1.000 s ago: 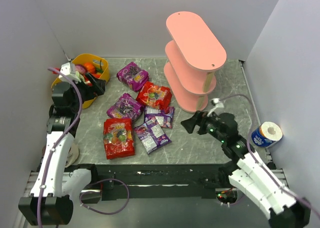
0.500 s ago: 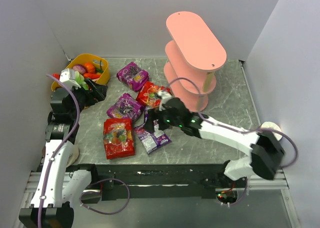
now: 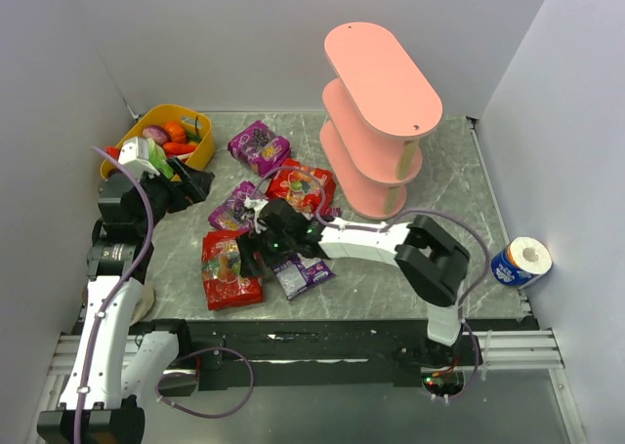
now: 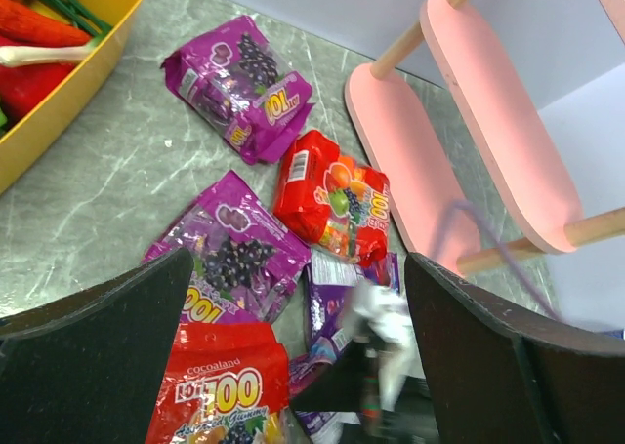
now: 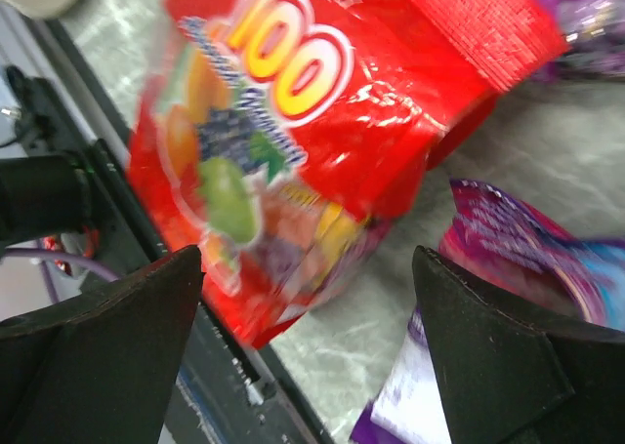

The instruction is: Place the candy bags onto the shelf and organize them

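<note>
Red candy bag [image 3: 227, 278]: right pincer [image 3: 249, 257], spread wide, has swung left to hover above it.

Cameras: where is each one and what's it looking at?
Top external: high behind the arm bases, looking down at the table; left arm and right arm show.
Left wrist: on the left arm, facing the shelf; left gripper frames it.
Right wrist: on the right arm, close above the near red bag; right gripper frames it.
Shared: all three see that red bag.
</note>
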Controlling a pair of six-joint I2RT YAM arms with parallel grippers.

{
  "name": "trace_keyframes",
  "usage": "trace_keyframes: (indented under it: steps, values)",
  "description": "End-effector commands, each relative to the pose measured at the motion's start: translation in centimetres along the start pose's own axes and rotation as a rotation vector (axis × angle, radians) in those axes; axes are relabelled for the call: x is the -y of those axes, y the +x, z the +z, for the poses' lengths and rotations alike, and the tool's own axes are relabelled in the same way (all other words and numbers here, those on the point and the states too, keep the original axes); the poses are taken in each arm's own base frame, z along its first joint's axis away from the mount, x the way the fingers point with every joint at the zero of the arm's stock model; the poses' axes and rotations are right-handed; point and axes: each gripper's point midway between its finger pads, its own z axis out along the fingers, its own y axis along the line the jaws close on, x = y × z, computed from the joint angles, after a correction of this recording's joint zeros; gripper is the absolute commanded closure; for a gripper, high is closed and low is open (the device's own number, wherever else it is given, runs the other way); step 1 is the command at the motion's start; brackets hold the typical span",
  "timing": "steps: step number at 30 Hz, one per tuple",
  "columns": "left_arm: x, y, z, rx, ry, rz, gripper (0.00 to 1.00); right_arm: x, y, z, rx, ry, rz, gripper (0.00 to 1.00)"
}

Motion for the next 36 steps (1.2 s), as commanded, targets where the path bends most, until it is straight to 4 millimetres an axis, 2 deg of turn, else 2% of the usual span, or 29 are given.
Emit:
trace_keyframes:
  steps: [1,5,8,10,11,13,14,16,17,18,20,26,30,34,35,36]
  values:
    - [2.1,-1.8,-0.8,0.027,0.067,0.017,0.04,-1.0,-0.2,1.6,-0.032,-0.056,0.008,0.06]
    - [2.0,-2.0,-0.8,0.028,0.053,0.023,0.04,-0.8,0.2,2.9,-0.058,-0.065,0.027,0.06]
    - [2.2,-2.1,-0.8,0.021,0.06,0.027,0.04,-0.5,0.7,3.6,-0.08,-0.053,0.042,0.12]
    - [2.3,-2.1,-0.8,0.019,0.06,0.026,0.04,-0.5,0.5,3.5,-0.073,-0.049,0.046,0.26]
    - [2.2,-2.2,-0.9,0.021,0.056,0.028,0.04,-0.5,0.5,3.4,-0.065,-0.05,0.044,0.38]
    - [2.2,-2.4,-1.0,0.026,0.05,0.028,0.04,-0.9,-0.1,2.7,-0.039,-0.057,0.037,0.53]
    - [2.2,-2.5,-1.0,0.027,0.049,0.028,0.04,-0.9,-0.1,2.5,-0.033,-0.056,0.034,0.7]
    - [2.2,-2.5,-1.0,0.027,0.049,0.028,0.04,-1.4,-0.7,1.7,-0.014,-0.064,0.028,0.83]
    - [2.3,-2.6,-1.0,0.028,0.05,0.027,0.04,-1.6,-1.0,1.4,-0.008,-0.068,0.026,0.92]
    - [2.3,-2.6,-1.0,0.028,0.05,0.025,0.04,-1.8,-1.5,0.9,0.004,-0.071,0.022,0.95]
    - [2.4,-2.6,-1.0,0.029,0.052,0.023,0.04,-2.3,-1.8,0.2,0.012,-0.08,0.018,1.0]
    - [2.3,-2.8,-0.9,0.029,0.042,0.018,0.04,-4.6,-4.8,-3.9,0.106,-0.105,-0.028,1.0]
    - [2.0,-3.0,-0.9,0.034,0.025,0.015,0.04,-6.6,-7.9,-8.5,0.215,-0.113,-0.082,1.0]
    - [1.9,-3.3,-1.0,0.052,0.009,0.01,0.04,-7.4,-10.8,-12.7,0.315,-0.069,-0.13,1.0]
    - [1.8,-3.6,-1.1,0.061,0.004,0.007,0.04,-7.3,-12.3,-14.0,0.362,-0.035,-0.136,1.0]
    - [1.7,-3.9,-1.2,0.078,-0.01,0.005,0.04,-7.0,-12.8,-15.4,0.378,-0.01,-0.144,1.0]
